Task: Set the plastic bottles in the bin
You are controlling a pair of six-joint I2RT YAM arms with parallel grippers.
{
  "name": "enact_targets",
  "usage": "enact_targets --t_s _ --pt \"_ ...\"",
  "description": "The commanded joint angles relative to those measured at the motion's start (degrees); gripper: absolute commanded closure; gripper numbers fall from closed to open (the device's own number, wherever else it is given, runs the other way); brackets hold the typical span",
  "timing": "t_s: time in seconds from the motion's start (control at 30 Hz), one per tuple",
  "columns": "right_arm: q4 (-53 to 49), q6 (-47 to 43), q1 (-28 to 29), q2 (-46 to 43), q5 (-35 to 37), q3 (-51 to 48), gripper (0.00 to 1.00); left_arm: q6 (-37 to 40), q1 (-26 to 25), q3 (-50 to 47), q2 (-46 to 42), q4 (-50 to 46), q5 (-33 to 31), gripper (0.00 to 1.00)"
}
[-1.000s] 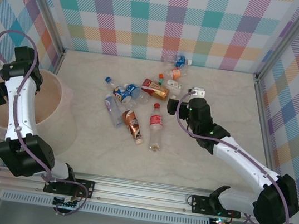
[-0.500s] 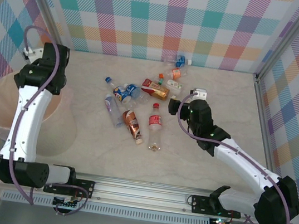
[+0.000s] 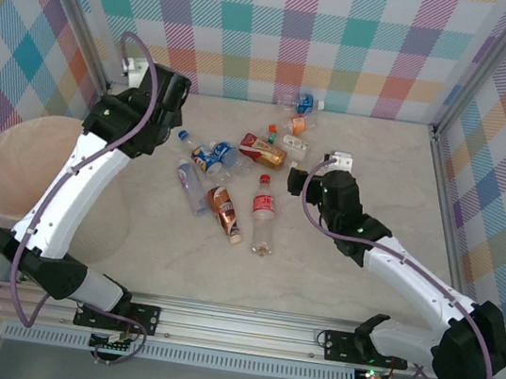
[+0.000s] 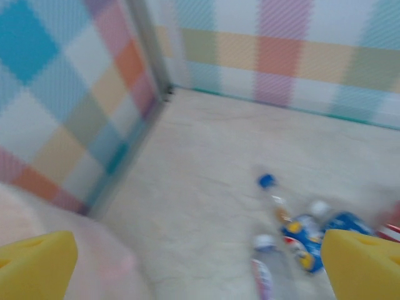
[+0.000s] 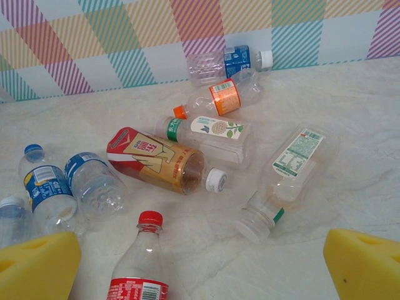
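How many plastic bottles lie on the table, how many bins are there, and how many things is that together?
Bottles: 10
Bin: 1
Total: 11

Print on the plastic bottles (image 5: pixel 153 161) is in part large and sharp enough to read in the right wrist view.

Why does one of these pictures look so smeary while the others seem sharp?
Left wrist view: smeared all over, the bottles and checked wall just soft blobs, which looks like motion blur. Right wrist view: sharp, labels crisp, gentle shadows. Top view: sharp and evenly lit, no strong glare.
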Motion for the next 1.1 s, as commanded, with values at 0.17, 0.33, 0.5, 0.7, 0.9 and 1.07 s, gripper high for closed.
enact_targets --t_s 0.17,0.33,0.5,0.7,0.9,1.07 --pt "-1.81 4.01 0.18 -3.48 6.03 -2.44 0.0 -12.82 -2.59 -10.45 0.85 12.37 17.79 0.0" --pt "-4.82 4.93 0.18 -5.32 5.96 -3.44 0.0 -18.92 -3.69 -15.7 3.81 12.7 17.36 0.0" --pt "-5.25 7.91 0.17 -8.22 5.87 -6.64 0.0 -23.07 -4.13 -22.49 6.66 16.04 20.0 0.0" --pt "-5.43 7.13 0.17 -9.14 5.93 -7.3 0.0 -24.23 -4.06 -26.66 11.96 18.52 17.44 0.0" --pt "-6.52 6.58 0.19 -9.02 5.97 -6.81 0.0 -24.58 -2.84 -27.78 17.82 20.81 17.03 0.0" --pt "-7.54 6.58 0.19 -9.49 5.98 -6.9 0.0 -24.64 -0.78 -30.49 18.67 25.19 19.44 0.02"
